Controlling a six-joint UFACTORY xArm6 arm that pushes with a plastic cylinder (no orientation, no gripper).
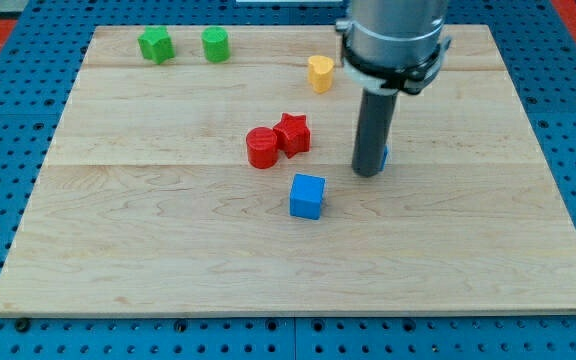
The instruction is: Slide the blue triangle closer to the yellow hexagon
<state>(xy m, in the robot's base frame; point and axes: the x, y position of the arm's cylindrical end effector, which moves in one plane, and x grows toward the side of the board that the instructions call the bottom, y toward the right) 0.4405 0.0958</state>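
My tip (369,173) rests on the board right of centre. A small blue block (384,157) shows only as a sliver at the rod's right side, touching or just behind the tip. Its shape is hidden by the rod. The yellow hexagon (320,73) sits toward the view's top, up and to the left of the tip, well apart from it. A blue cube (307,196) lies to the tip's lower left.
A red star (293,133) and a red cylinder (262,148) touch each other left of the tip. A green star (155,45) and a green cylinder (215,44) sit at the top left. The wooden board (118,260) lies on a blue pegboard.
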